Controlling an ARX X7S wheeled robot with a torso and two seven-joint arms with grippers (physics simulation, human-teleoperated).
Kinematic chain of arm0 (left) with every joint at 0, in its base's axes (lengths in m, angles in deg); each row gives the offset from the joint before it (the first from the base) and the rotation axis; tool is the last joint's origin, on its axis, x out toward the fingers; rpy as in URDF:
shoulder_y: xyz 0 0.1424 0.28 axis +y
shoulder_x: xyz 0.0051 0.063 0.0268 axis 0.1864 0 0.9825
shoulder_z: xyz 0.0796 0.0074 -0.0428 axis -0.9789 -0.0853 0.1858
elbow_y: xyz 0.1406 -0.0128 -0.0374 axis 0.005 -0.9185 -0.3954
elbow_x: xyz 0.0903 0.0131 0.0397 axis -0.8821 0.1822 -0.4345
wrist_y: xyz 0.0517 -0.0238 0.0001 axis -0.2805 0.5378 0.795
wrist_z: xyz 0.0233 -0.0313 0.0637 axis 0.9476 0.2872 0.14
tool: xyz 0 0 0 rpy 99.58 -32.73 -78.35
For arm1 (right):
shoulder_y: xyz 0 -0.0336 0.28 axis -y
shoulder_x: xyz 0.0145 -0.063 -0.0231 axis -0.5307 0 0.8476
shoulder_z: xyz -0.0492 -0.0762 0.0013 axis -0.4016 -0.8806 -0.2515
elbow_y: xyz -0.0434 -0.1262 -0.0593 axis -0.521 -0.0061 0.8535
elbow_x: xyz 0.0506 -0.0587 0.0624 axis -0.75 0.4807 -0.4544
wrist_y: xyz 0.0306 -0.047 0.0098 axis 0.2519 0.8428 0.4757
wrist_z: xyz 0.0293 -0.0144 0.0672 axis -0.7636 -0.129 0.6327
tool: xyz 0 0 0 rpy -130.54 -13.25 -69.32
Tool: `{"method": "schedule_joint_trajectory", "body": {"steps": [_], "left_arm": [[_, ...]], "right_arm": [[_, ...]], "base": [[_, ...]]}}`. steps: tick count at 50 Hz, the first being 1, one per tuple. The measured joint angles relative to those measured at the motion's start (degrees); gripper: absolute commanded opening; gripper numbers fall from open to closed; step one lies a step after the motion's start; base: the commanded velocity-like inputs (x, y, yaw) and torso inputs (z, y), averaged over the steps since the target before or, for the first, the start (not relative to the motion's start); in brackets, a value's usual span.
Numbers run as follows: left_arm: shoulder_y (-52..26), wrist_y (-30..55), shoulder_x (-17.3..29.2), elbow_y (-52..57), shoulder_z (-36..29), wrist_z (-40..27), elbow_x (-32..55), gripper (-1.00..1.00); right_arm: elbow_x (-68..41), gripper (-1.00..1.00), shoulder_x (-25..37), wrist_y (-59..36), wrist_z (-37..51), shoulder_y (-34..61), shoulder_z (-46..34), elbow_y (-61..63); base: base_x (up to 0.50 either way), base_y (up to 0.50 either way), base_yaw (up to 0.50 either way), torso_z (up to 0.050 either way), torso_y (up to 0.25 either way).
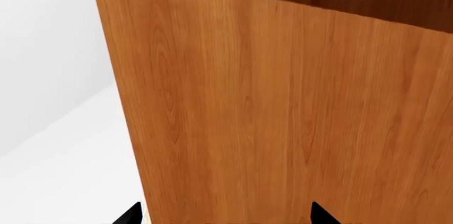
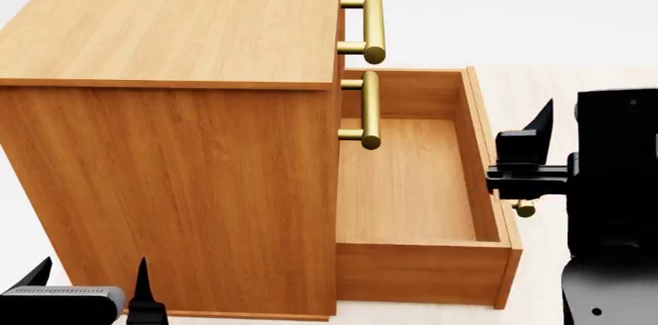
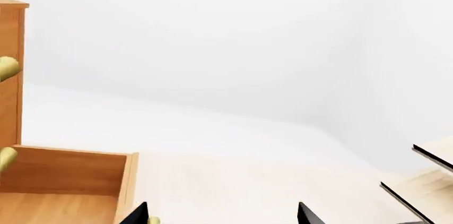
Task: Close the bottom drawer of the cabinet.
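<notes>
The cabinet stands at the left, with two upper drawers shut behind brass handles. The bottom drawer is pulled far out to the right, its tray empty. Only one end of its brass handle shows at its front panel. My right gripper is open just outside that front panel. One black finger is beside the handle, and a bit of brass shows next to the fingertip. My left gripper is open, low by the cabinet's side wall, with nothing between its fingers.
Light floor lies off to the right of the drawer. A white wall rises behind the light floor. The right arm's black body stands right of the drawer front.
</notes>
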State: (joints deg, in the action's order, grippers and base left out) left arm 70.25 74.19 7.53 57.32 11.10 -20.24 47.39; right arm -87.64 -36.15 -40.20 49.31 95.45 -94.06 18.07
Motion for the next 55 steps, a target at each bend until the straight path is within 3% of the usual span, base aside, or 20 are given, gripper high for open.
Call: {"method": "schedule_joint_trajectory", "body": {"steps": [12,22,55], "left_arm": [[0.06,-0.47,0.21,-0.54,-0.28,-0.13,0.31,1.00],[0.15,-0.96,0.43,-0.92,-0.48,-0.19,0.53,1.00],[-0.06,-0.31,1.08,0.12,-1.64,-1.35,0.67,1.00]], "right_arm": [[0.44,1.00,2.97,4.98,-1.94,-1.17,1.80,-7.00],[0.22,1.00,3.71,14.92,-3.74,-6.47,4.56,-14.73],[0.06,1.00,0.67,40.48,-10.72,-14.50,5.39,-37.71]], "base": [[0.00,0.00,0.00,0.000,0.000],[0.00,0.00,0.00,0.000,0.000],[0.00,0.00,0.00,0.000,0.000]]}}
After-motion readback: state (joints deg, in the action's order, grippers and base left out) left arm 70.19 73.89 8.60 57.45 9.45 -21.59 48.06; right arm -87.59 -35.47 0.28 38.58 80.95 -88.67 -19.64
